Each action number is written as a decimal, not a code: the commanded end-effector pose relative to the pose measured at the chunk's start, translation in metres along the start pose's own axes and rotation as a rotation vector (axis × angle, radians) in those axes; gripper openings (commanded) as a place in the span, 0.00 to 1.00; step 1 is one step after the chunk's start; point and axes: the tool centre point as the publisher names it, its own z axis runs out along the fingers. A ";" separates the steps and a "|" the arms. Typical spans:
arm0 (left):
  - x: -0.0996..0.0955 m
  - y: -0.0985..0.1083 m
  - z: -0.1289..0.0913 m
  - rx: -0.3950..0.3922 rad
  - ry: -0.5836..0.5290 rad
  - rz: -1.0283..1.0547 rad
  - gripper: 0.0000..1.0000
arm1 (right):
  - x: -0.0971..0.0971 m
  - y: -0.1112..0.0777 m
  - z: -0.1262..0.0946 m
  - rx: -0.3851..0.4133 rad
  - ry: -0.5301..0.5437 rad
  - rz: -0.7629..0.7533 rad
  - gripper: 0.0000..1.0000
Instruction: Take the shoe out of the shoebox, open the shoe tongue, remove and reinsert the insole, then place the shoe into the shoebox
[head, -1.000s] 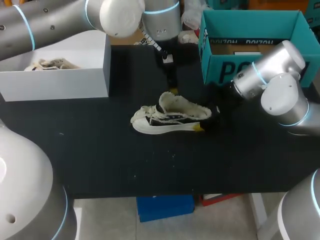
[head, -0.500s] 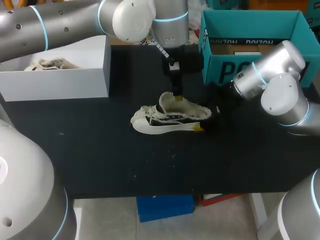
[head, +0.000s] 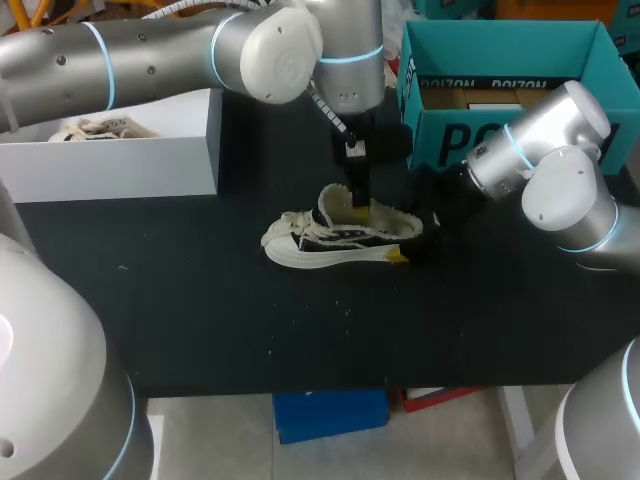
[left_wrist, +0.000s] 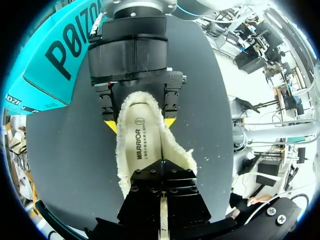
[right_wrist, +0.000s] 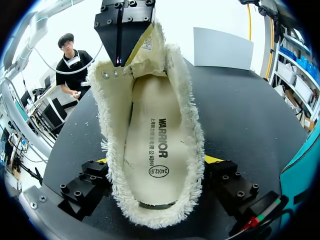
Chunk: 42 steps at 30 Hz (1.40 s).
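- Head view places the shoe (head: 335, 240) on the black desk (head: 200, 300), toe toward the robot's left and heel toward its right. It is out of, and well apart from, the white box (head: 150, 165) at the left rear.
- The right hand (right_wrist: 157, 161) is open around the heel, with one yellow-tipped finger on each side of the fleecy collar. That placing looks like the anchor for this step and should help to stop the shoe sliding or tipping.
- The left hand (left_wrist: 162, 200) hangs over the shoe's mouth at the tongue end. Its fingers are drawn together, with only a thin pale line between them. Whether they nip the tongue (head: 328, 203) cannot be told.
- The insole (right_wrist: 155, 145) lies flat inside with its print showing, not yet lifted.
- The step in hand appears to be opening the tongue. It would be best drawn forward along the shoe toward the toe, not straight up, so the heel is not levered out of the right hand.
- Once the throat is wide, the left hand would need to part its fingers and take the insole by one edge only. The likely fault is that the fleece lining gets pinched along with it.
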 end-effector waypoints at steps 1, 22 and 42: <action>-0.003 0.002 0.011 0.010 0.007 0.002 0.00 | -0.001 -0.004 0.003 0.003 0.000 0.002 0.00; -0.003 0.011 0.043 -0.011 0.032 -0.015 0.00 | -0.001 -0.004 0.003 0.003 0.000 0.002 0.00; -0.002 0.004 0.066 0.012 0.035 -0.048 0.00 | -0.001 -0.004 0.003 0.003 0.000 0.002 0.00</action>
